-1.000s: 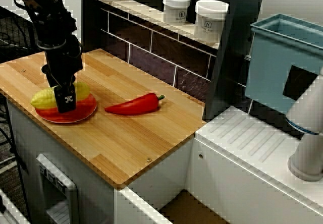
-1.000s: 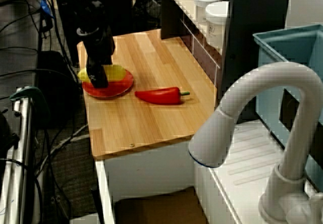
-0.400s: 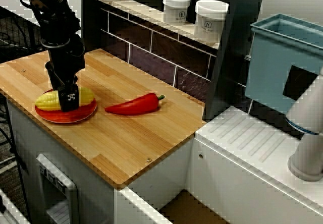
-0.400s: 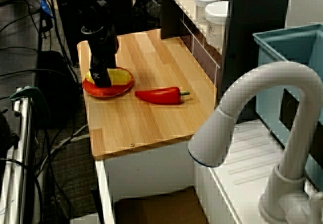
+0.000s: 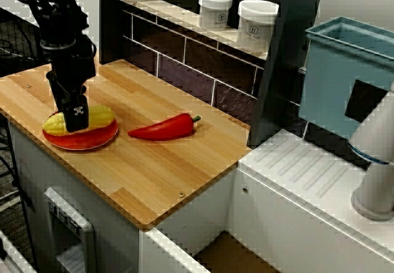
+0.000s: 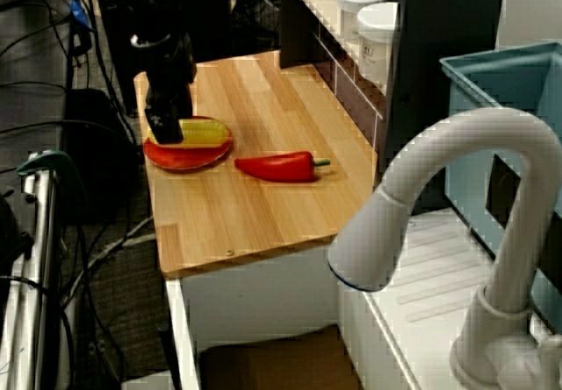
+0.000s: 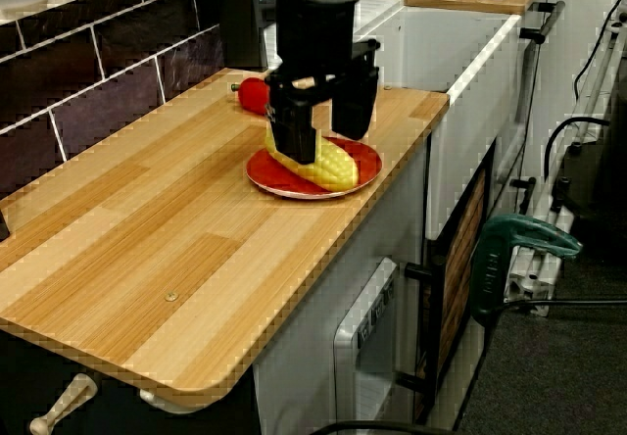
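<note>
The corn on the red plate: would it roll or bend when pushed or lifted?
Probably apt to roll: the corn is round and lies on its side on the shallow red plate. It looks stiff, so it should lift without bending. Its bumpy surface may give the end effector some grip.

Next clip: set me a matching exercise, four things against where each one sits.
Things:
1. corn cob
2. red pepper
3. white jars
4. hand

Places:
a. on the tiled shelf
b. over the corn cob, jaws open
c. on the red plate
d. flat on the wooden counter

Pairs: 1-c, 2-d, 3-a, 4-b
</note>
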